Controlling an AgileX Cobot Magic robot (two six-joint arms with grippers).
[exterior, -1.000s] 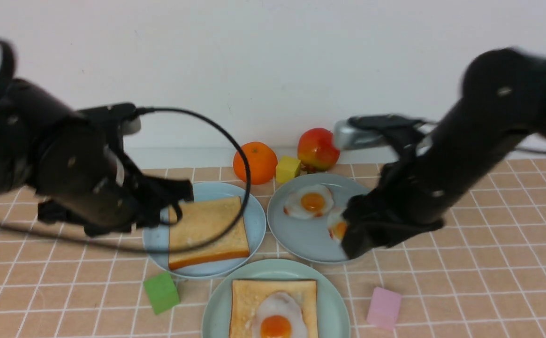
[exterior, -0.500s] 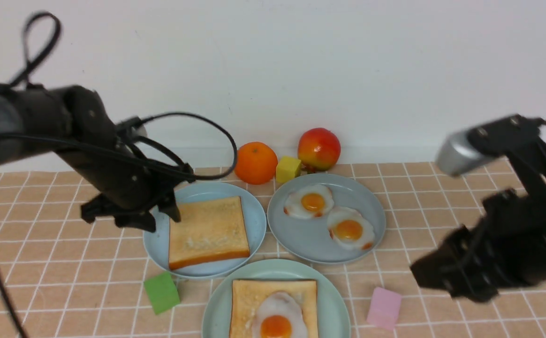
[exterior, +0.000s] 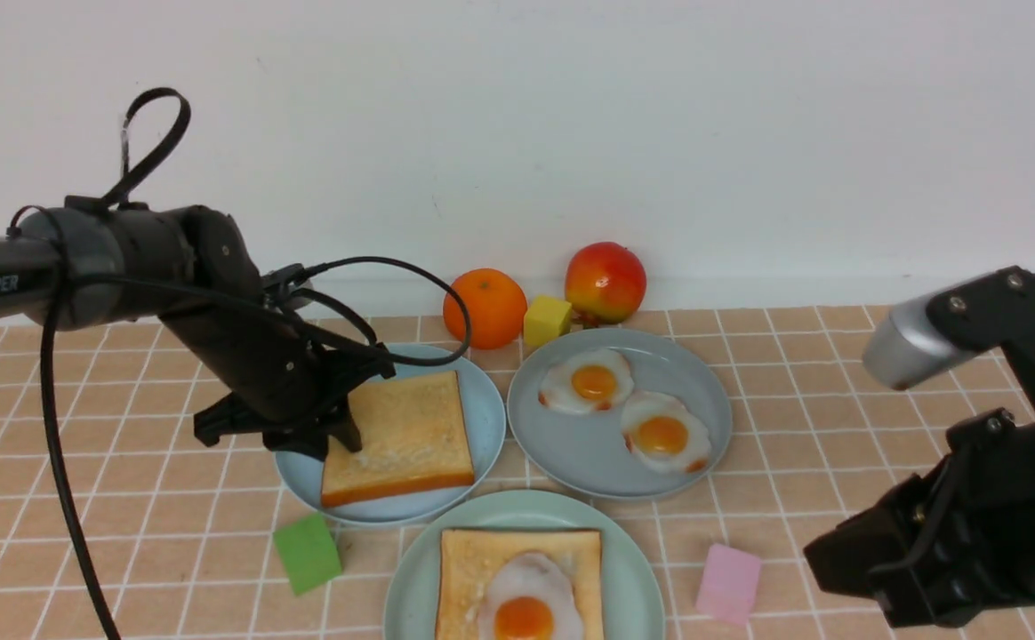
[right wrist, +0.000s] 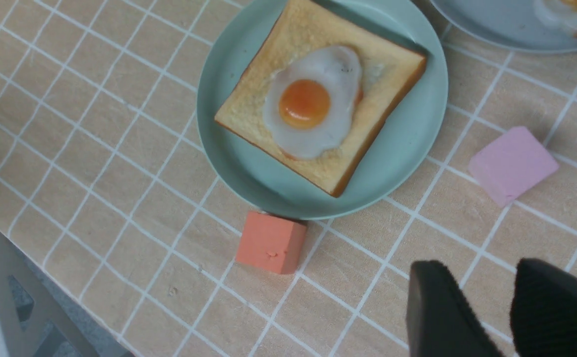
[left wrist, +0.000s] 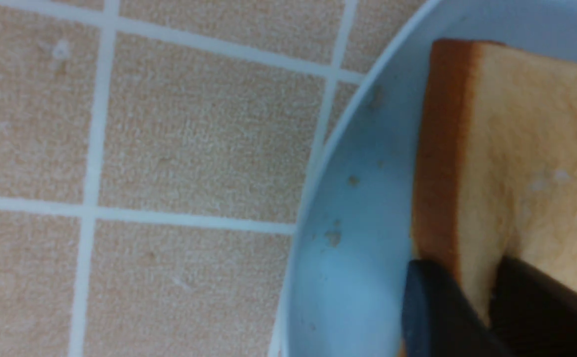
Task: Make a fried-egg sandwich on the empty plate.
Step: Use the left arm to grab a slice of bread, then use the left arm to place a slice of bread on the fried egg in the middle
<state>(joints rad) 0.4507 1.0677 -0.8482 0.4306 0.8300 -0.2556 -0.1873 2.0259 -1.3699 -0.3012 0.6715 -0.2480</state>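
Front view: tiled tabletop (exterior: 802, 516) meeting plain wall (exterior: 517, 142); left gripper (exterior: 340, 440) pinching crusty square toast (exterior: 406, 436), right gripper's (right wrist: 487, 297) jaws standing apart

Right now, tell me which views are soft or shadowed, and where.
Left wrist view: the claw is blurred and dark, with shadow on the toast beside it; table tiles look grainy. Right wrist view: plate and egg are crisp, the near claw blurred. Front view: sharp overall, evenly lit, with a soft highlight on the right arm's silvery part.
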